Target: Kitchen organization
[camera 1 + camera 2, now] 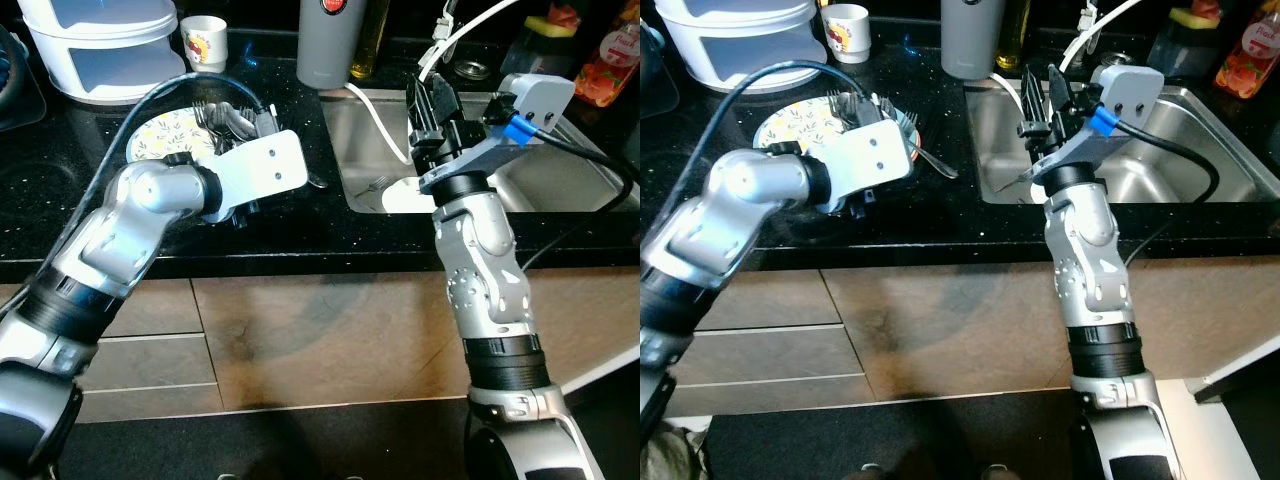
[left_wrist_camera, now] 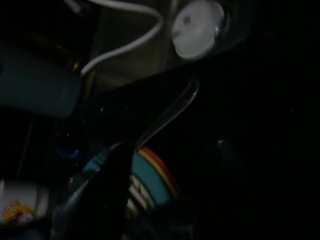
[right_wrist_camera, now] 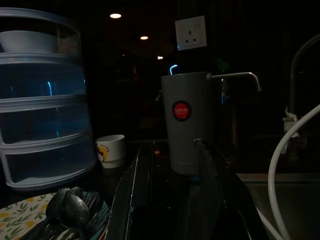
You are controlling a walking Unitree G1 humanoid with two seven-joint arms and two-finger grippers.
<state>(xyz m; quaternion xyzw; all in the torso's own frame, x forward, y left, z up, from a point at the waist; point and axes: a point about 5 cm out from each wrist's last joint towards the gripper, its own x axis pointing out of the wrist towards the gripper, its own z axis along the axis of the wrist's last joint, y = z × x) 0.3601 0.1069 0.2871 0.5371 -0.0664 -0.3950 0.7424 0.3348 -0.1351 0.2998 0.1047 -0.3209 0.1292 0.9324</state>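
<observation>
The left gripper hangs low over the plate piled with forks and spoons on the black counter, fingers hidden so I cannot tell, the right gripper waits spread by the sink, and next seems grabbing one fork.

Both silver arms are showing black joint bands. White wrist plates are carrying screws. A black cable with a blue clip is running toward three o'clock.

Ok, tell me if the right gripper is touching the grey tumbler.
Apart. In the right wrist view the right gripper has open fingers with dark counter between them and the grey tumbler, which stands further back.
</observation>
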